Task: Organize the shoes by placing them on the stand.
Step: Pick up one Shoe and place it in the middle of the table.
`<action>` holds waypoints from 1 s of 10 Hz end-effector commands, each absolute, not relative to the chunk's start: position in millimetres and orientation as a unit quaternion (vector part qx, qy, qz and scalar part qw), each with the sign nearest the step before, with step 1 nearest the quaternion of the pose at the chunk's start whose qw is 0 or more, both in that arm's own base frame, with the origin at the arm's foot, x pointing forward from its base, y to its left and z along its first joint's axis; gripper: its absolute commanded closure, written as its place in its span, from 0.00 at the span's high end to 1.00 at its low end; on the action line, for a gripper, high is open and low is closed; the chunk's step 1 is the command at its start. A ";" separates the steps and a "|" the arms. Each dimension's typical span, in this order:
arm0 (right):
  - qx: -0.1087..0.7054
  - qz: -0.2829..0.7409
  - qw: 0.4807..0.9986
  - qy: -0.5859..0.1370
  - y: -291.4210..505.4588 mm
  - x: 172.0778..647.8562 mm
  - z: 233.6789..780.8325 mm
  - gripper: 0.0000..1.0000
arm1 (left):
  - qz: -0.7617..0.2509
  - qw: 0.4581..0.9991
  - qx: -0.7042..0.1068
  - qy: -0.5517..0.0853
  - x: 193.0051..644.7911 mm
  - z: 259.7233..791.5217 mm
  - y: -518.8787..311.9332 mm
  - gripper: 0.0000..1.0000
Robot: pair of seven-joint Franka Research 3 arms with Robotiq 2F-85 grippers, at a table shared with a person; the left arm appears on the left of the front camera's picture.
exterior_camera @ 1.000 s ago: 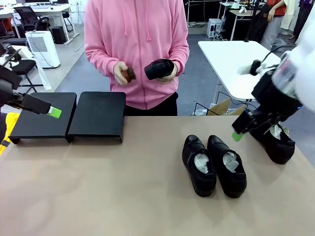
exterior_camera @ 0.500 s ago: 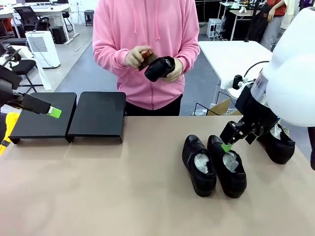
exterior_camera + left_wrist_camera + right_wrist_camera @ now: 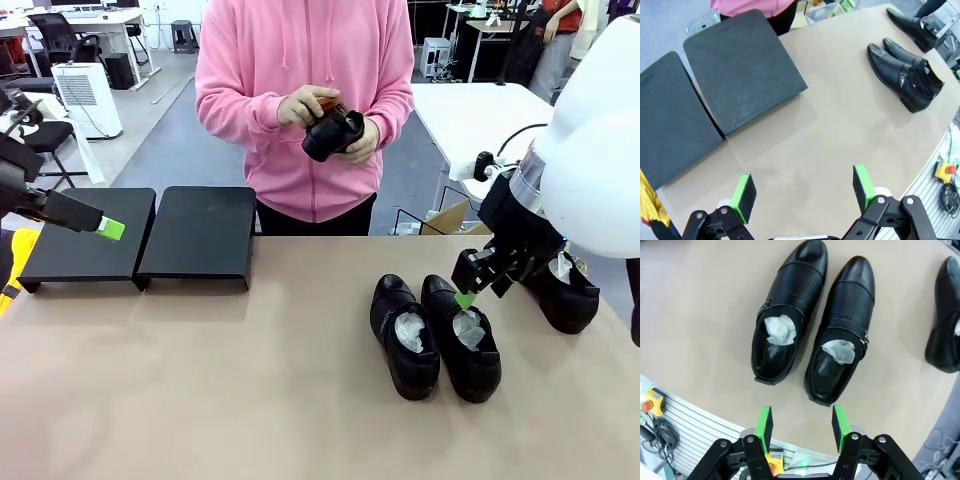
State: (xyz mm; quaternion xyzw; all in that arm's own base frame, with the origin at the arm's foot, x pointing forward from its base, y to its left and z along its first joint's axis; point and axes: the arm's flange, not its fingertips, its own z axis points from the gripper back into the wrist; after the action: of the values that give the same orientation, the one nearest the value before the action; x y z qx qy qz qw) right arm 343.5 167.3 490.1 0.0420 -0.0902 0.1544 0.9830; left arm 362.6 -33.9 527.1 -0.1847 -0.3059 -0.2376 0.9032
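Two glossy black shoes stuffed with white paper lie side by side on the table (image 3: 405, 338) (image 3: 465, 340); the right wrist view shows them from above (image 3: 790, 315) (image 3: 840, 335). A third shoe (image 3: 562, 290) (image 3: 945, 320) lies at the far right. The person holds another shoe (image 3: 333, 132) at chest height with a brown object. My right gripper (image 3: 465, 298) (image 3: 802, 426) hovers over the heel of the pair's right shoe, open and narrowed, with nothing between its pads. My left gripper (image 3: 108, 228) (image 3: 803, 190) hangs wide open near the stand (image 3: 200, 232) (image 3: 740, 75), whose two black units carry nothing.
The table's near edge with a slatted panel and a red stop button (image 3: 651, 402) lies under the right wrist. The tan tabletop (image 3: 250, 380) between stand and shoes is bare. White tables and chairs stand behind the person.
My right gripper has swung left from the far-right shoe to over the pair, and its jaws have narrowed. The person has raised the shoe and brown object. The left arm has not moved.
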 end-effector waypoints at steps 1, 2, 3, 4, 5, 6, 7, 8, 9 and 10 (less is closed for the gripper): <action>0.042 0.154 0.983 -0.090 167.2 343.5 490.1 0.64 | -0.245 0.899 -0.192 -0.308 362.4 527.2 -31.2 1.00; 0.032 0.131 0.986 -0.093 177.3 338.0 488.3 0.64 | -0.245 0.899 -0.192 -0.308 362.4 527.2 -31.2 1.00; 0.023 0.097 0.991 -0.085 193.7 335.7 478.6 0.64 | -0.245 0.899 -0.192 -0.308 362.4 527.2 -31.2 1.00; 0.024 0.068 0.994 -0.082 207.3 338.6 464.7 0.64 | -0.245 0.899 -0.192 -0.308 362.4 527.2 -31.2 1.00; 0.037 0.043 0.996 -0.072 215.8 343.8 451.1 0.64 | -0.245 0.899 -0.192 -0.308 362.4 527.2 -31.2 1.00; 0.037 0.025 0.997 -0.069 219.8 348.1 442.1 0.64 | -0.245 0.899 -0.192 -0.308 362.4 527.2 -31.2 1.00; 0.037 0.013 0.997 -0.064 223.5 353.1 432.8 0.64 | -0.245 0.899 -0.192 -0.308 362.4 527.2 -31.2 1.00; 0.034 0.005 0.998 -0.054 226.0 358.7 422.4 0.64 | -0.245 0.899 -0.192 -0.308 362.4 527.2 -31.2 1.00; 0.033 -0.005 0.998 -0.050 225.5 364.6 412.7 0.64 | -0.245 0.899 -0.192 -0.308 362.4 527.2 -31.2 1.00; 0.035 -0.011 0.998 -0.050 223.7 369.1 406.4 0.64 | -0.245 0.899 -0.192 -0.308 362.4 527.2 -31.2 1.00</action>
State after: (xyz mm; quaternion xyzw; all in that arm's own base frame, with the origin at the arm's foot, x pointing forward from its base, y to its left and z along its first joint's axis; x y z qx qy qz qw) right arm 360.4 219.0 406.4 0.0358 -0.0422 0.0073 0.9984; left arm 362.4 -33.8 527.4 -0.1847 -0.3062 -0.2375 0.9031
